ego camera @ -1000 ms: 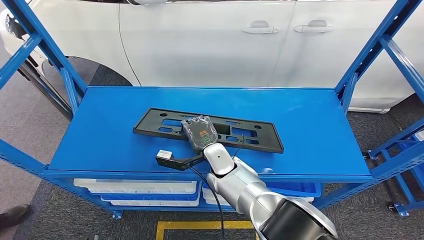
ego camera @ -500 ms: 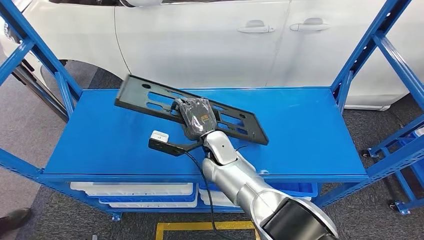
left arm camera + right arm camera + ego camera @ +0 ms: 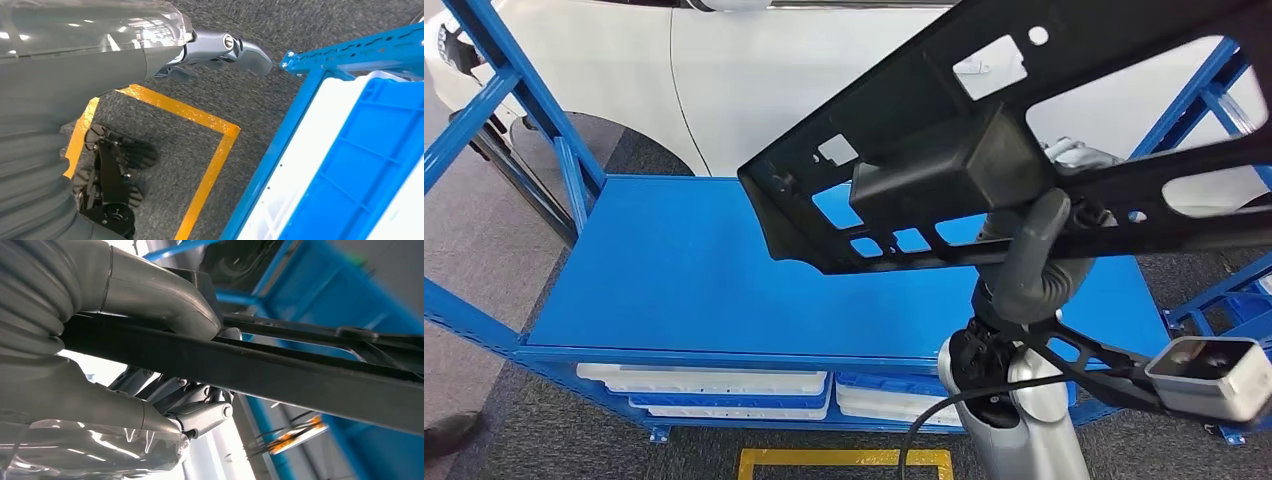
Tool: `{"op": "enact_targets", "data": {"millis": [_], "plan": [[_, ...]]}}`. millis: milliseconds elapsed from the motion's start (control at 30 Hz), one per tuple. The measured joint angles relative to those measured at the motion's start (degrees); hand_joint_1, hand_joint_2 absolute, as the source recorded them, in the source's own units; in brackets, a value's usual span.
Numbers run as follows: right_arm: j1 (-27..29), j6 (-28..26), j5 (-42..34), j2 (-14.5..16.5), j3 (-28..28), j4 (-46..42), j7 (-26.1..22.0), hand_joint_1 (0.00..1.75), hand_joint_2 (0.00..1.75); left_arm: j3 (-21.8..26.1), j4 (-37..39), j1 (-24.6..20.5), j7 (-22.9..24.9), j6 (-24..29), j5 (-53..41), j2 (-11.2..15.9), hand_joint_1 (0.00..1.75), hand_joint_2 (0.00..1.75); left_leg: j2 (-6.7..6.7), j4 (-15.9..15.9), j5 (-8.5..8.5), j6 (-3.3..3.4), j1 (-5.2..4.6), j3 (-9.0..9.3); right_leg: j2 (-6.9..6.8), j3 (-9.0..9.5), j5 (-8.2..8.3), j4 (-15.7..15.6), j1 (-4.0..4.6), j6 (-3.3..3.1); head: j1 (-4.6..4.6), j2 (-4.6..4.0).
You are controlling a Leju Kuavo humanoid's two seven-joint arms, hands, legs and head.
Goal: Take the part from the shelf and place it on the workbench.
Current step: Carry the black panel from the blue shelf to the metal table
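Right hand (image 3: 1024,260) is gripping the black part (image 3: 984,150) above the blue shelf (image 3: 674,270), hiding part of the white car (image 3: 754,70); left hand (image 3: 220,47) apparently holding nothing, fingers loosely apart

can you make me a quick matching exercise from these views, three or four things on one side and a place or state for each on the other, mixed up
Things:
1. black part
2. right hand
3. left hand
4. white bins

Places or states:
A. hangs over the carpet by the yellow floor line
B. lifted clear of the blue shelf, close to the head camera
C. under the shelf top
D. grips the part

Pairs: 1-B, 2-D, 3-A, 4-C
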Motion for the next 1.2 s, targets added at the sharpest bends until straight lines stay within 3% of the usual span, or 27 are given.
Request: {"op": "enact_targets", "data": {"millis": [67,167,200,300,333,367,400,500,533,633,700,800,833,867,900,1000,1033,1133,1167,1200], "plan": [[0.73,0.17,-0.05,-0.58,0.30,-2.05,-0.05,1.75,1.75,0.00,0.00,-0.07,0.10,0.16,-0.01,-0.02,0.00,1.75,0.01,-0.01,-0.07,-0.55,-0.14,0.00,0.07,0.50,0.27,-1.27,0.23,-0.43,-0.03,0.00],[1.28,0.56,-0.29,-1.18,0.63,-4.03,-0.25,1.75,1.75,-0.01,-0.01,-0.11,0.35,0.45,-0.06,-0.05,0.00,1.75,0.04,0.96,-1.08,-1.50,-0.09,-0.28,0.04,0.74,0.69,-1.87,-0.16,-1.37,-0.11,0.00],[1.37,1.09,-0.51,-1.30,0.78,-4.52,-0.47,1.75,1.75,-0.01,-0.01,-0.12,0.61,0.64,-0.09,-0.08,0.00,1.75,0.06,3.02,-2.47,-1.80,-0.02,-1.11,0.00,0.84,0.83,-2.09,-0.33,-1.63,-0.21,0.00],[1.79,3.89,-2.02,-1.69,1.68,-5.54,-0.96,1.75,1.75,0.13,0.00,0.20,2.04,1.38,0.04,-0.11,0.00,1.75,0.10,13.81,-7.98,-2.51,0.32,-5.75,-0.06,0.71,1.00,-2.02,-0.28,-1.95,-0.38,0.00],[1.86,4.66,-2.69,-1.88,2.12,-5.71,-0.90,1.75,1.75,0.27,0.00,0.39,2.61,1.54,0.16,-0.11,0.00,1.75,0.10,15.78,-8.49,-2.60,0.34,-6.55,-0.05,0.63,1.04,-1.93,-0.24,-1.99,-0.39,0.00],[1.85,5.11,-3.30,-2.07,2.56,-5.79,-0.76,1.75,1.75,0.44,0.00,0.54,3.16,1.64,0.29,-0.10,0.00,1.75,0.10,15.72,-7.95,-2.60,0.34,-6.38,-0.02,0.57,1.06,-1.84,-0.23,-2.00,-0.39,0.00],[1.77,5.30,-3.78,-2.25,2.97,-5.81,-0.56,1.75,1.75,0.61,0.00,0.64,3.66,1.75,0.38,-0.07,0.00,1.75,0.10,13.34,-6.41,-2.52,0.33,-5.09,0.00,0.55,1.06,-1.75,-0.21,-1.99,-0.39,0.00],[1.20,5.21,-4.57,-2.89,4.41,-5.80,-0.03,1.75,1.75,0.98,0.00,0.62,5.47,2.51,0.45,0.24,0.00,1.75,0.05,1.80,-1.57,-1.70,0.08,0.79,0.02,0.43,1.19,-1.54,-0.03,-1.56,-0.37,0.00],[0.96,4.98,-4.66,-3.19,5.00,-5.75,0.04,1.75,1.75,1.07,0.00,0.61,6.16,2.93,0.49,0.34,0.00,1.75,0.02,-0.08,-0.99,-1.36,-0.08,1.62,0.01,0.33,1.32,-1.52,0.01,-1.26,-0.36,0.00],[0.43,3.74,-4.72,-4.14,6.58,-5.40,0.05,1.75,1.75,1.44,0.00,0.75,7.73,4.12,0.84,0.56,0.00,1.75,0.05,-0.69,-0.29,-0.41,-0.12,1.36,0.03,0.08,1.61,-1.53,-0.04,-0.25,-0.35,0.00],[0.16,3.19,-4.88,-4.79,7.31,-4.98,-0.06,1.75,1.75,1.74,0.00,0.80,8.48,4.81,1.09,0.60,0.00,1.75,0.21,-1.24,0.62,0.34,0.18,0.97,0.05,-0.93,-0.87,0.90,-0.09,0.39,-0.21,0.00],[-0.84,3.10,-6.50,-6.29,8.48,-3.10,-0.34,1.75,1.75,2.35,0.00,0.89,9.87,6.67,1.31,0.57,0.00,1.75,0.39,-1.24,1.84,0.71,0.24,-0.66,0.03,-4.80,-8.05,11.90,-0.34,1.06,-0.07,0.00],[-1.32,3.20,-7.59,-7.05,8.86,-2.04,-0.57,1.75,1.75,2.54,0.00,0.96,10.31,7.46,1.39,0.55,0.00,1.75,0.43,-1.12,2.21,0.69,0.23,-1.30,0.02,-5.41,-9.16,14.57,-0.39,1.20,-0.07,0.00],[-1.78,3.38,-8.84,-7.94,9.19,-0.92,-0.97,1.75,1.75,2.71,0.00,1.03,10.69,8.21,1.48,0.51,0.00,1.75,0.46,-0.99,2.59,0.65,0.23,-1.92,0.01,-4.90,-9.12,15.11,-0.45,1.26,-0.07,0.00],[-2.09,3.67,-9.95,-8.81,9.39,0.02,-1.57,1.75,1.75,2.86,0.00,1.12,10.97,8.80,1.57,0.43,0.00,1.75,0.45,-0.85,2.95,0.58,0.23,-2.49,0.00,-3.19,-8.07,13.24,-0.49,1.24,-0.07,0.00],[-1.94,4.86,-10.85,-10.52,9.62,1.20,-3.34,1.75,1.75,3.33,0.00,1.62,11.65,9.76,1.63,0.09,0.00,1.75,0.25,-0.32,3.86,0.04,0.14,-3.78,0.01,4.78,-4.60,1.16,-0.36,0.65,-0.10,0.00],[-1.53,5.27,-10.46,-10.77,9.67,1.23,-3.65,1.75,1.75,3.49,0.00,1.85,11.87,9.88,1.62,0.03,0.00,1.75,0.19,-0.21,4.15,-0.27,0.09,-3.94,0.04,6.16,-4.20,-1.21,-0.22,0.40,-0.07,0.00],[-0.08,6.20,-9.05,-11.10,9.79,1.20,-3.89,1.75,1.75,3.80,0.00,2.29,12.60,10.01,1.46,-0.03,0.00,1.75,0.12,-0.30,5.11,-1.32,0.08,-4.21,0.05,5.94,-3.42,-2.15,-0.05,-0.56,0.11,0.00],[0.26,6.32,-8.51,-11.11,9.80,1.19,-3.77,1.75,1.75,3.84,0.00,2.39,12.86,9.94,1.28,-0.05,0.00,1.75,0.11,0.00,4.67,-1.65,0.12,-4.53,-0.03,5.53,-2.98,-2.22,-0.15,-1.02,0.11,0.00],[0.56,6.35,-7.90,-11.09,9.81,1.15,-3.60,1.75,1.75,3.85,0.00,2.50,13.11,9.79,1.09,-0.10,0.00,1.75,0.11,1.12,3.20,-1.98,0.18,-5.07,-0.12,5.00,-2.41,-2.33,-0.26,-1.48,0.06,0.00]]}}
